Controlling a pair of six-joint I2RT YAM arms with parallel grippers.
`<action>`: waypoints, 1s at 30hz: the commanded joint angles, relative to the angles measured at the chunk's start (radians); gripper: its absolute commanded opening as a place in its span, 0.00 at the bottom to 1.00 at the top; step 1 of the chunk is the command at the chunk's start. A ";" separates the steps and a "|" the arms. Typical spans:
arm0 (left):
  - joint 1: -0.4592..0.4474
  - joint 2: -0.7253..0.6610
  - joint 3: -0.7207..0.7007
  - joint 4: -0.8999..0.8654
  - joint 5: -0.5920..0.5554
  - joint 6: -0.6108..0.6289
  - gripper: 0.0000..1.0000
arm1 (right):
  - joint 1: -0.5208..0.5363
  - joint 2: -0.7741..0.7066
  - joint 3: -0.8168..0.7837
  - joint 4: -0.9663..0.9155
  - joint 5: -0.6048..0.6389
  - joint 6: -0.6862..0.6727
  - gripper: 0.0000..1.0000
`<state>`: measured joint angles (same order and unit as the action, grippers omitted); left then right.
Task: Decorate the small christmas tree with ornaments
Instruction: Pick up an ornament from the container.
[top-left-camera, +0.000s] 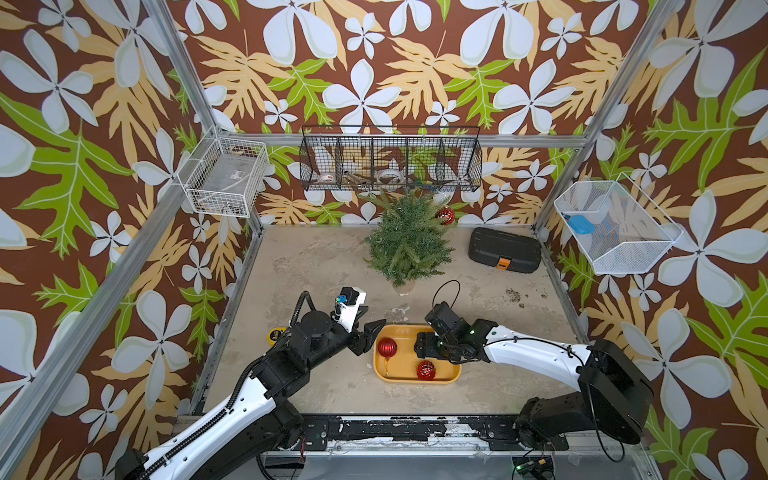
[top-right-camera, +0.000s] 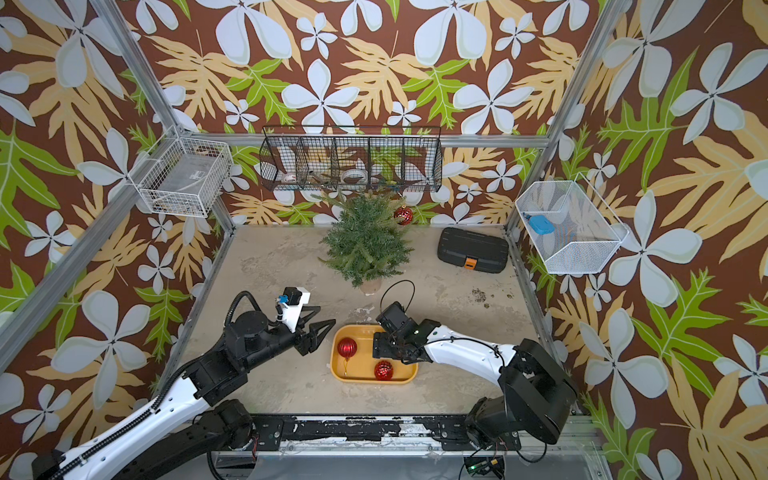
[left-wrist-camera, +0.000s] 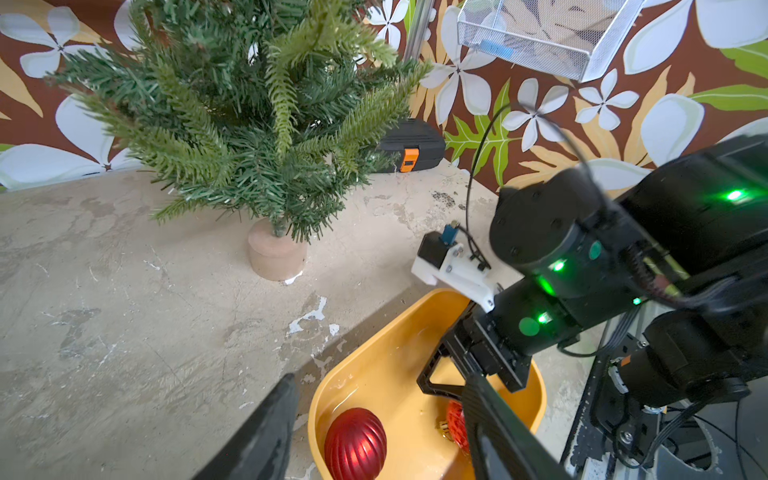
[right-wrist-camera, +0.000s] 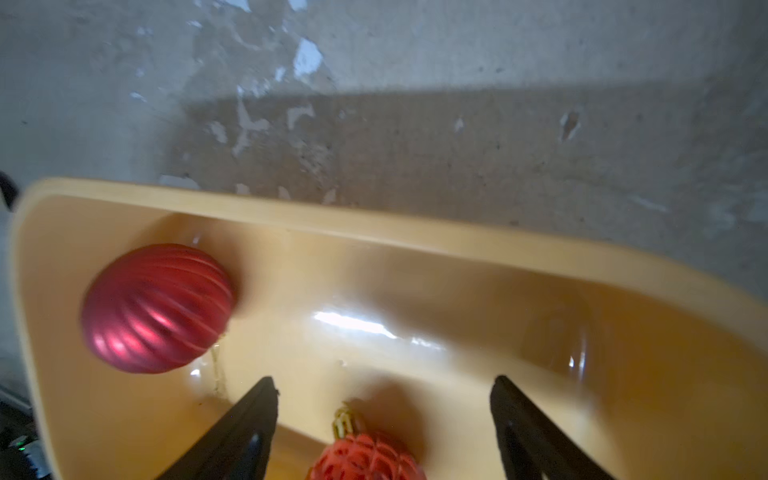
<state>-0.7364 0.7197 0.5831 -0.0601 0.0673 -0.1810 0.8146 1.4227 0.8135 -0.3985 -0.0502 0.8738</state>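
Note:
The small christmas tree (top-left-camera: 405, 243) (top-right-camera: 365, 243) (left-wrist-camera: 249, 116) stands at the back of the table. One lattice ornament (top-left-camera: 445, 215) (top-right-camera: 403, 215) hangs on its right side. A yellow tray (top-left-camera: 399, 329) (top-right-camera: 357, 329) (right-wrist-camera: 332, 220) holds a ribbed ornament (top-left-camera: 387, 347) (left-wrist-camera: 355, 444) (right-wrist-camera: 156, 307) and a lattice ornament (top-left-camera: 426, 370) (right-wrist-camera: 368, 457). My right gripper (top-left-camera: 422, 353) (right-wrist-camera: 384, 380) points down into the tray, open, its fingers still behind the lattice ornament. The left gripper (top-left-camera: 375, 315) (left-wrist-camera: 380, 382) hovers open and empty at the tray's far left corner.
A black case with an orange latch (top-left-camera: 505, 250) lies at the back right. A black wire basket (top-left-camera: 390, 160) hangs on the back wall just above the tree. White wire baskets (top-left-camera: 226, 176) (top-left-camera: 615, 226) hang on the side walls. A yellow tape measure (top-left-camera: 276, 334) sits by the left arm.

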 joint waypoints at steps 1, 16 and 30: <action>-0.001 -0.002 0.000 0.020 -0.013 0.005 0.65 | 0.001 -0.008 0.074 -0.114 0.041 -0.149 0.85; -0.001 -0.043 -0.008 0.023 -0.043 0.008 0.65 | 0.055 0.003 0.210 -0.348 -0.041 -1.129 0.76; -0.001 -0.052 -0.008 0.019 -0.055 0.010 0.65 | 0.126 0.148 0.184 -0.374 -0.059 -1.264 0.71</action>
<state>-0.7364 0.6708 0.5751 -0.0555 0.0227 -0.1772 0.9379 1.5635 0.9970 -0.7433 -0.1295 -0.3229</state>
